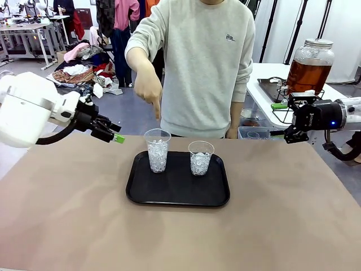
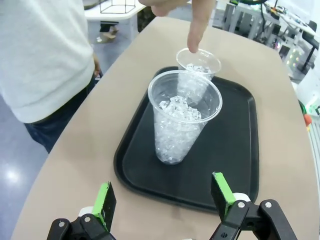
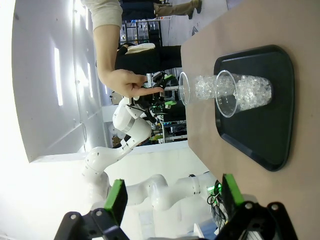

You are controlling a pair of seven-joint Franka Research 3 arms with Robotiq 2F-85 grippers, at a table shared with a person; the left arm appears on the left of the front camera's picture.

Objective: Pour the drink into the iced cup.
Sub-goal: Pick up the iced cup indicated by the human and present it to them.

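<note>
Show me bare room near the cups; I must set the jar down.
Bare tabletop lies left, right and on the robot's side of the black tray; the tray's near half is bare. Its far half is crowded: the taller iced cup, under the person's pointing hand, and the shorter cup.

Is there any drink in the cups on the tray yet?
No, the taller cup and the shorter cup hold only clear ice.

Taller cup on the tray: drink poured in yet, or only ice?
No drink yet. The taller cup holds clear ice cubes and no amber liquid, in front and left wrist views.
</note>
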